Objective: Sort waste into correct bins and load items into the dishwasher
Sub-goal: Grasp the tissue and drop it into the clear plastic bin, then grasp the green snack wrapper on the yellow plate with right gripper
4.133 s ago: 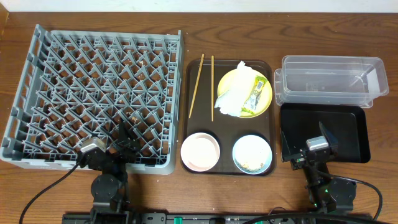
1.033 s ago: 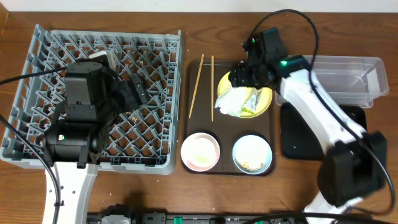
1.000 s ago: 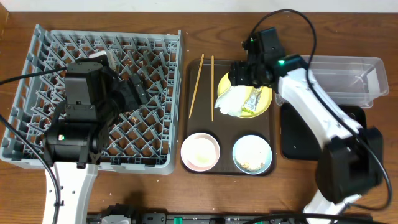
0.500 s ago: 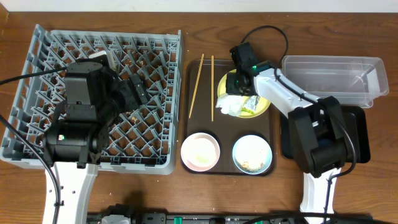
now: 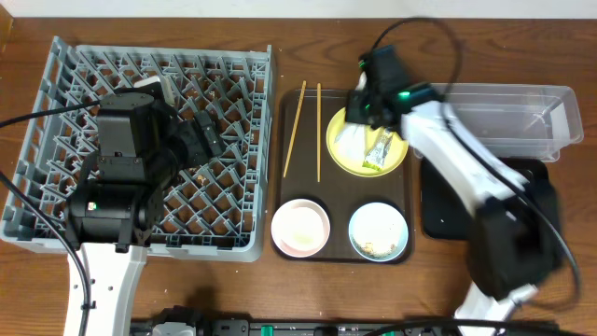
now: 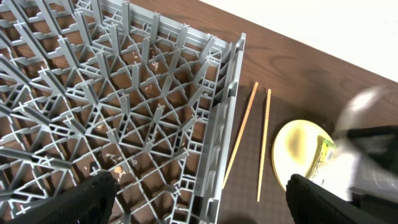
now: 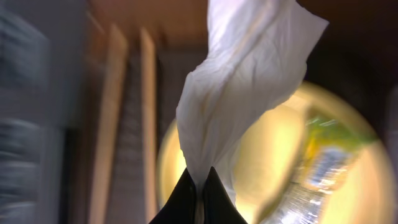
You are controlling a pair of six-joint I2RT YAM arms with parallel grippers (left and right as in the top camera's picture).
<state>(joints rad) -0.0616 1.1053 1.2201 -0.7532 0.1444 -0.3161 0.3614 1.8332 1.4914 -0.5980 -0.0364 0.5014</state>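
My right gripper (image 5: 360,105) hangs over the yellow plate (image 5: 395,161), shut on the white napkin (image 5: 354,138). In the right wrist view the closed fingertips (image 7: 199,186) pinch one end of the napkin (image 7: 249,87), which hangs above the plate (image 7: 267,155). The green-and-yellow wrapper (image 5: 378,149) lies on the plate. Two chopsticks (image 5: 295,129) rest on the brown tray's left side. A pink bowl (image 5: 300,227) and a blue bowl (image 5: 378,231) with food scraps sit at the tray's front. My left gripper (image 6: 205,205) is open and empty over the right edge of the grey dish rack (image 5: 84,103).
The clear tub (image 5: 504,117) stands at the far right, with the black tray (image 5: 438,201) in front of it, partly under my right arm. The dark brown serving tray (image 5: 284,168) lies between rack and bins. My left arm covers the rack's middle.
My right gripper has shut on the napkin and drawn it up off the plate, leaving the wrapper there. The left arm has moved and risen.
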